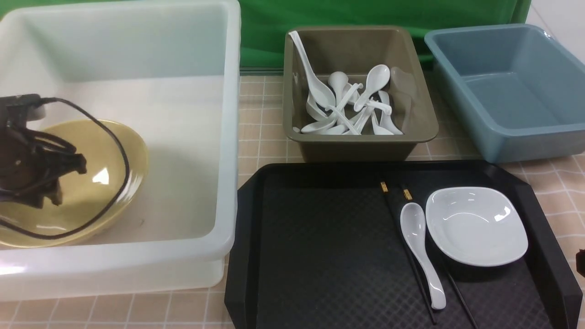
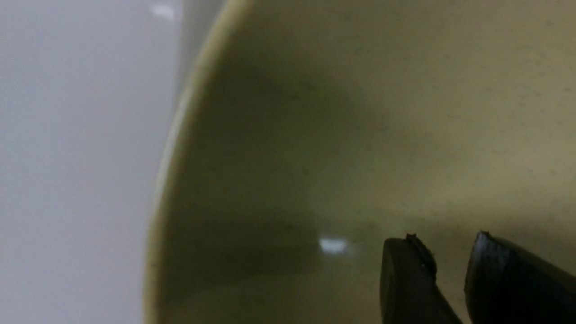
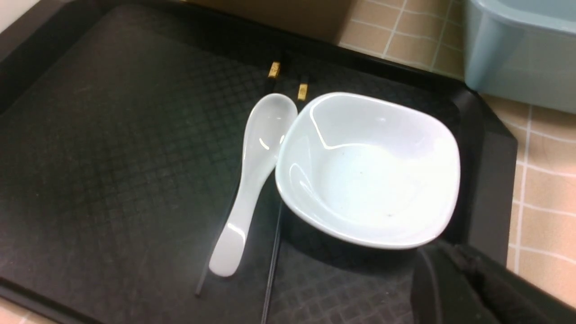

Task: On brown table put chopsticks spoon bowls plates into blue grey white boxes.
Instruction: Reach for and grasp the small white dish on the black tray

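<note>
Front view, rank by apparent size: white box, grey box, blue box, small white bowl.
1. white box
2. grey box and blue box: look alike, blue cut off at frame edge, so unranked
3. small white bowl

1. You are looking at a staged test bench rather than a working kitchen: a green cloth backdrop (image 1: pixel 374 18) hangs straight behind the work surface.
2. The brown table (image 1: pixel 256 119) carries a printed pattern of small square tiles (more a dressed surface than a real counter).
3. Three plain plastic bins stand on it like sorting stations: a white tub (image 1: pixel 231 137), an olive-grey tub (image 1: pixel 361 144) and a dusty-blue tub (image 1: pixel 502 144).
4. The olive-grey one holds a heap of identical white spoons (image 1: pixel 352 109), which looks like repeated trials.
5. A black tray (image 1: pixel 320 256), canteen-style, sits in front.
6. Pale floor tiles (image 1: pixel 564 13) show beyond the backdrop.
</note>
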